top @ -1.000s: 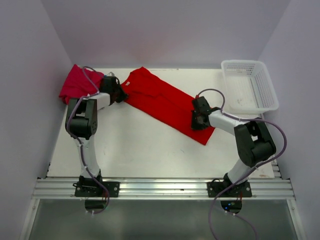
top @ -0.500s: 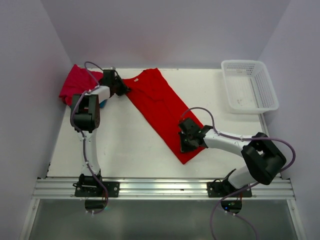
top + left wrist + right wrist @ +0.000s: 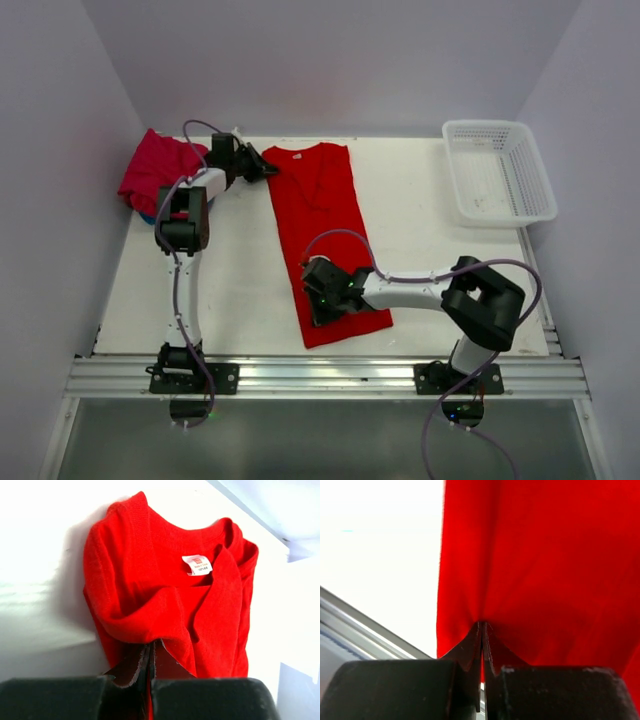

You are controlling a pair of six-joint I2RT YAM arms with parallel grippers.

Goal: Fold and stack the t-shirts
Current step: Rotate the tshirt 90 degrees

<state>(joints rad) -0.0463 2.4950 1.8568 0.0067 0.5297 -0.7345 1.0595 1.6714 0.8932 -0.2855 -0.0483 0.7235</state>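
Open table [image 3: 440,225] between red shirt [image 3: 320,220] and basket [image 3: 498,172], crimson-pink shirt [image 3: 150,170] heaped in far-left corner, right arm [image 3: 415,290] across near side

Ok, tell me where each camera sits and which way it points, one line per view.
Top external: above and behind the bases, looking down on the table; the left arm and right arm show, plus the white basket.
Left wrist: low over the table, facing the red t-shirt collar; the left pincer shows, shut on cloth.
Right wrist: low at the hem end, facing the shirt; the right pincer shows, shut on cloth.
Shared: all three show the red t-shirt.
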